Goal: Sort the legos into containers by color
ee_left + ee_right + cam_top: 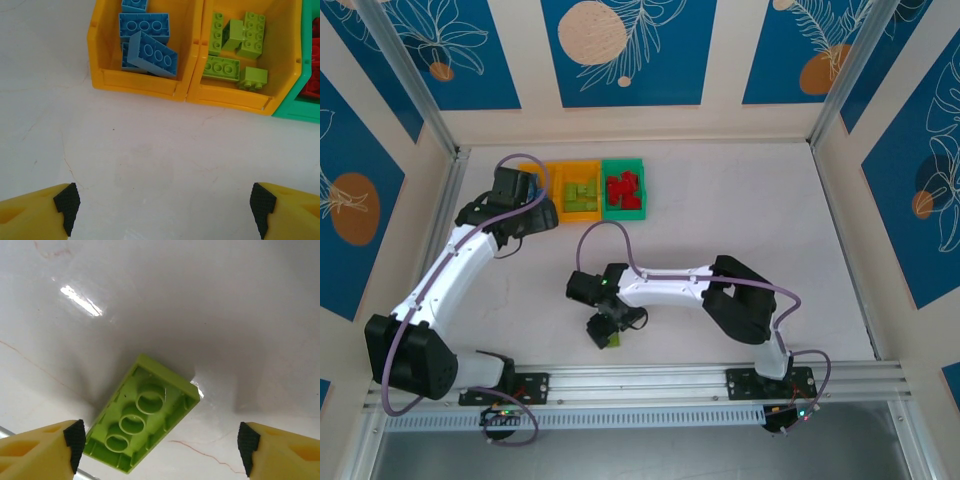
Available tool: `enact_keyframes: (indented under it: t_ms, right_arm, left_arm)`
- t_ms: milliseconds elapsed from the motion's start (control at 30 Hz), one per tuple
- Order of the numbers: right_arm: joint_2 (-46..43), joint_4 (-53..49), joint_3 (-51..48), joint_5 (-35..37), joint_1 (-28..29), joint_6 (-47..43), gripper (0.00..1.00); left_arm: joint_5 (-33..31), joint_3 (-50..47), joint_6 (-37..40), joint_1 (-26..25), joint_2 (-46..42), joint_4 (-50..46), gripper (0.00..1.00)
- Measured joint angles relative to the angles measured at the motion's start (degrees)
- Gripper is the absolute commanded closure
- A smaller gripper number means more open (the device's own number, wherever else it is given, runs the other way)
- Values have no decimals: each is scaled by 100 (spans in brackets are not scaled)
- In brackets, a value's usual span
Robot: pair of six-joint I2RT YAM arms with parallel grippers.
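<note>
A lime green lego [142, 415] lies upside down on the white table, hollow side up, between the wide-apart fingers of my open right gripper [160, 445], nearer the left finger. In the top view that gripper [603, 330] points down over the lego [612, 341] near the front edge. Three bins stand in a row at the back: an orange-yellow one [100, 65] with blue legos [147, 47], an orange-yellow one [240, 100] with lime green legos [235, 45], and a green one [623, 210] with red legos [622, 187]. My left gripper [165, 210] is open and empty just before the bins.
The arms' base rail [650, 385] runs along the table's front edge. Walls [620, 120] enclose the table at the back and sides. Bare white tabletop [750, 200] spreads to the right of the bins.
</note>
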Motion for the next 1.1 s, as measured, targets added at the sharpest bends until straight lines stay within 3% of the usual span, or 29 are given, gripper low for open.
enact_keyframes:
  t_ms: [400,767,933,1100]
  right_arm:
    - [98,-297,-52,341,-271,417,64]
    - [-280,-138,-426,647,-634,610,69]
    - [-874,258,-256,754,-1368,389,68]
    - [-629,933,1191,702,-2297,-79,68]
  left_arm:
    - [31,0,352,4,0,22,8]
    - [409,0,697,4,0,173,7]
    - [1102,-57,1143,9,-125,262,8]
    - [1753,-149,1497,9,-463,289,9]
